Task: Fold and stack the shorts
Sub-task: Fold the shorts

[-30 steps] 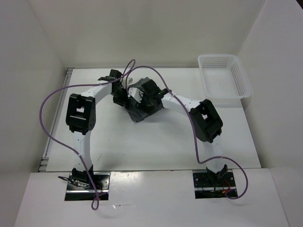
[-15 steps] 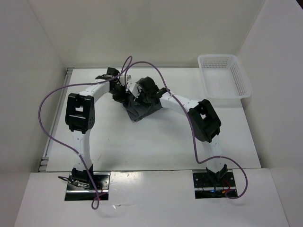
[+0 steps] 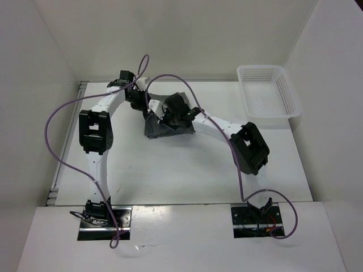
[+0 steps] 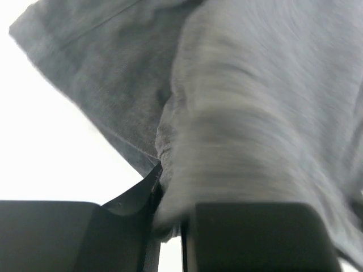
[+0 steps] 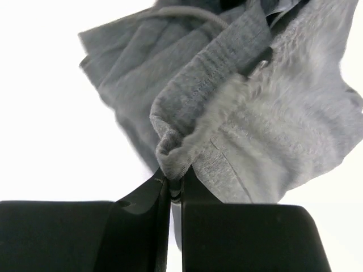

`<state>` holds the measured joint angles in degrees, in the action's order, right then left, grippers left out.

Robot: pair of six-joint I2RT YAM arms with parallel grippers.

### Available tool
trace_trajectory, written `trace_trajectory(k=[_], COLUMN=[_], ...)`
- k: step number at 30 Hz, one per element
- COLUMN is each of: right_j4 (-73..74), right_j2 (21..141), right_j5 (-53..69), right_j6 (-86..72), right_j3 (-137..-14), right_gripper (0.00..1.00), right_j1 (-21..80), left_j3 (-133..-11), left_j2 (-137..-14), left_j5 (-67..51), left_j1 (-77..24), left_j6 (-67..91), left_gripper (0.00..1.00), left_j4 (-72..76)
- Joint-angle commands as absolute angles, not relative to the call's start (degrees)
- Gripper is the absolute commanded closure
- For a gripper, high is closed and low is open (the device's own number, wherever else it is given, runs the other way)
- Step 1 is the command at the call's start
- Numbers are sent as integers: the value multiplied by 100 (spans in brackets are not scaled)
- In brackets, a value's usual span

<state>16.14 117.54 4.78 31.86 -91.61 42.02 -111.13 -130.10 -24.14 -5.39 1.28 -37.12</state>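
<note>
Two pinches hold the shorts: the left tool and the right tool each clamp a fabric fold.

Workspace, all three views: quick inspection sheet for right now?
Surface: white table, no marks seen.
Job's things: grey shorts, bunched and unfolded, at far centre between the two wrists.
Clutter: white mesh basket at the far right corner, nothing seen inside.
Grippers: left gripper shut on shorts fabric; right gripper shut on a stitched edge fold.
Cables: purple cables loop in the air off both arms.
Surroundings: white walls on three sides; nothing else seen.
</note>
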Motion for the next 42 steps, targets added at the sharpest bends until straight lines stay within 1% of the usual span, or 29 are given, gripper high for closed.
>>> trace_trajectory(k=[1,5,8,11,13,14,15,16,17,19,20,22,23,24,28,29,30,32,33,35,36,37,39,40,41,42], right_j4=[1696,1688,1688,1854,1986,2039,2039,2039,2039,2091,2170,2363,2434,2495,2741,2742,2690,2488,2418,2294,2294,2294,2224,2171,2014,1926], right_j2=[11039,11232,11627,12198,12550,12551,12603,12543,12490,12245,12139,11815,11708,11585,10909,10577,10391,9881,9757,9615,9667,9738,10124,10264,10501,10599], right_j5=[939,993,1045,897,827,826,826,774,773,878,957,1282,1422,1694,2065,2170,2284,2285,2285,1996,1873,1820,1688,1496,1416,1345], right_j6=[3278,3190,3050,2901,2795,2795,2795,2865,2926,2927,2927,2831,2752,2655,2531,2531,2531,2531,2531,2347,2268,2181,1952,1951,1951,1951], right_j3=[-8921,-8868,-9087,-9726,-9975,-10036,-10037,-10037,-10037,-10037,-10037,-10037,-10107,-10107,-9959,-9845,-9496,-9081,-8679,-8404,-8272,-8271,-8218,-8218,-8166,-8165], right_gripper=[100,100,100,100,100,98,94,87,75,64,57,51,50,44,44,44,44,45,50,57,65,69,78,85,88,91], right_j1=[4569,4913,4913,4913,4913,4965,4966,4966,5027,5080,5132,5133,5133,5133,5186,5072,5002,4844,4669,4510,4361,4281,4158,4157,4157,4157], left_j3=[-11601,-11777,-11777,-11856,-12031,-12032,-12084,-12085,-12085,-12085,-12085,-12085,-12085,-12085,-12138,-12138,-12138,-12007,-11945,-11787,-11586,-11471,-11216,-10936,-10812,-10689], left_j2=[-13402,-13701,-13755,-13869,-13939,-13939,-13939,-13939,-13939,-13808,-13808,-13642,-13580,-13457,-13053,-12886,-12789,-12518,-12420,-12086,-11963,-11831,-11488,-11400,-11339,-11277], left_j5=[-2794,-2856,-2856,-2769,-2681,-2620,-2619,-2619,-2619,-2497,-2496,-2382,-2382,-2330,-2188,-2093,-1944,-1776,-1697,-1644,-1791,-1897,-2056,-2126,-2223,-2285], left_j1=[-404,-404,-404,-404,-404,-404,-404,-404,-404,-404,-404,-334,-334,-256,-88,-88,-36,-35,-35,-35,-35,-122,-289,-508,-614,-711], left_j6=[0,0,0,0,0,0,0,0,0,0,0,0,0,0,0,0,0,0,0,0,0,0,0,0,0,0], left_gripper=[82,82,80,80,76,74,72,68,64,55,49,43,36,33,28,27,24,22,22,22,24,25,32,36,39,46], left_j4=[-3840,-3894,-3894,-3894,-3894,-3894,-3894,-3894,-3894,-3894,-3946,-3946,-3946,-3946,-3946,-3946,-3946,-3946,-3894,-3894,-3894,-3894,-3894,-3894,-3972,-3973])
